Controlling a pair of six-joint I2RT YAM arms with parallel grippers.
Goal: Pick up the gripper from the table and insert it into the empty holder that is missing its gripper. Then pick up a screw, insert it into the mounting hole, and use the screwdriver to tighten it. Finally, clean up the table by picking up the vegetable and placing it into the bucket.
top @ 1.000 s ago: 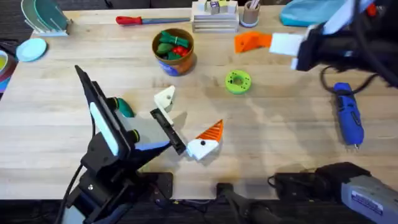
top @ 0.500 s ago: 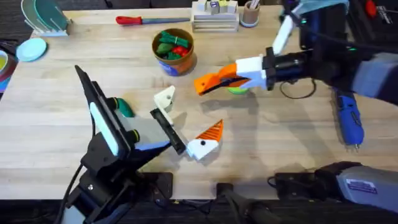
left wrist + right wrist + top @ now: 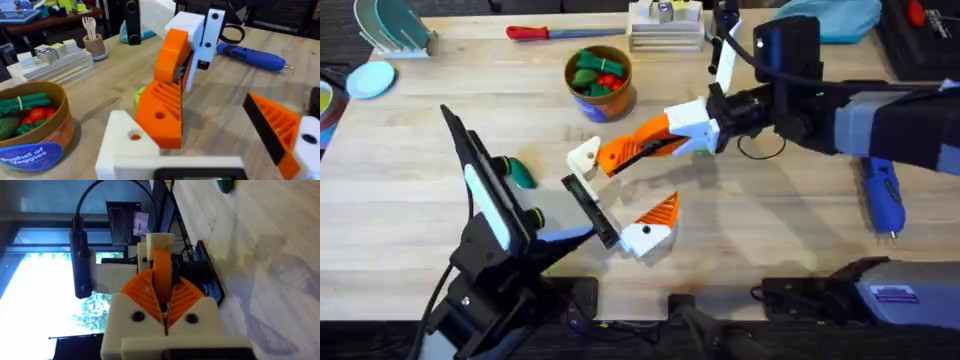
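Overhead, the gripper [image 3: 612, 154] (a small orange wedge) is clamped between the fingers of the right gripper [image 3: 632, 149], its tip touching the holder [image 3: 585, 157] at mid-table. The left gripper [image 3: 620, 195] lies low beside it, its two fingers spread apart. The bucket [image 3: 599, 82] stands farther back, the screwdriver [image 3: 881, 193] at right.
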